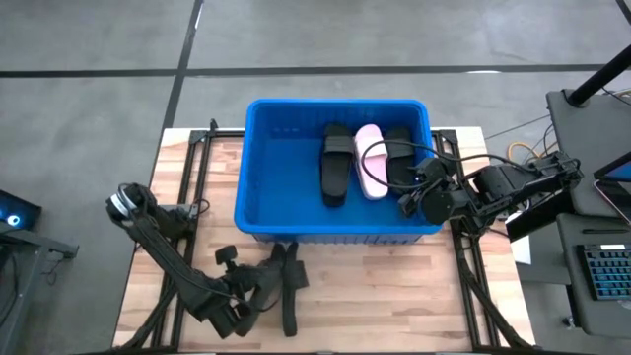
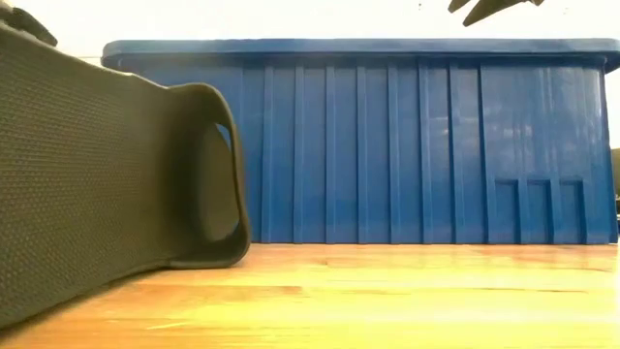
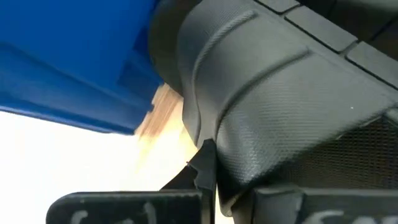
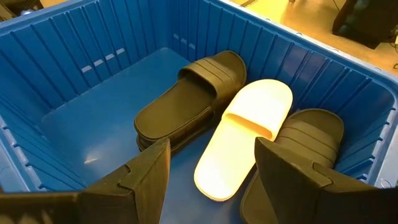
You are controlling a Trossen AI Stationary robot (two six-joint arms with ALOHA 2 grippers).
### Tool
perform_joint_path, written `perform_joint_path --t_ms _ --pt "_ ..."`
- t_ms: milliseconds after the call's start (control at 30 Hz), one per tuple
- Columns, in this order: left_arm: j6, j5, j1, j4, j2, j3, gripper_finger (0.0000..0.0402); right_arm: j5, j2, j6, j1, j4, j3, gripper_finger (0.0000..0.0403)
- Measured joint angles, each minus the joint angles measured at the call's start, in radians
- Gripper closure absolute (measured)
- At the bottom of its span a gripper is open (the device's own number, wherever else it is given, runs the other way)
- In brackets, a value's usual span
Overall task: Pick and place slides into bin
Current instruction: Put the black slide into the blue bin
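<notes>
The blue bin [image 1: 296, 168] stands at the far middle of the table. Inside it lie a black slide [image 4: 186, 102], a pale pink slide [image 4: 245, 137] and another black slide [image 4: 305, 143], side by side on the floor. My right gripper [image 1: 414, 197] is open and empty above the bin's near right corner. My left gripper [image 1: 242, 296] is near the table's front edge, shut on a black slide [image 1: 286, 286]. This slide fills the right half of the left wrist view [image 3: 280, 93]. A second black slide lies against it. My left gripper holds the black slide by an edge [image 3: 202, 168] that shows between its two fingers, close to the wide strap [image 3: 249, 74]. The slide itself hides the rest of the contact. In the low view a black slide stands on its long side on the table.
Bare wooden table top [image 1: 394, 286] lies in front of the bin and to the right of the held slide. Black frame rails [image 1: 187, 197] run along both sides of the bin. Cables [image 1: 444, 153] hang over the bin's right rim. A keyboard [image 1: 601, 271] sits off the table's right.
</notes>
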Motion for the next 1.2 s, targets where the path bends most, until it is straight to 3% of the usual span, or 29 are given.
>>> perform_joint_path --t_ms 333,533,633,767,967,1067,1200 --pt "0.000 0.068 0.000 -0.008 -0.256 0.011 0.0400 0.000 0.000 -0.003 0.000 -0.001 0.000 0.0179" --pt "0.031 0.069 0.000 0.006 -0.427 0.078 0.0400 -0.001 0.000 -0.003 0.000 -0.001 0.000 0.0179" --pt "0.148 0.002 0.001 0.072 -0.486 0.125 0.0400 -0.003 0.000 -0.003 0.000 -0.001 0.000 0.0179" --pt "0.385 -0.197 0.032 0.187 -0.512 0.199 0.0400 -0.003 0.000 -0.003 0.000 -0.001 0.000 0.0179" --pt "0.718 -0.388 0.210 0.316 -0.487 0.313 0.0400 -0.003 0.000 -0.002 0.000 -0.001 0.000 0.0179" --pt "0.909 -0.401 0.328 0.392 -0.463 0.343 0.0400 -0.003 0.000 0.007 0.000 -0.001 0.000 0.0179" --pt "1.038 -0.390 0.481 0.404 -0.415 0.371 0.0400 -0.002 -0.001 0.008 0.000 -0.003 0.000 0.0179"
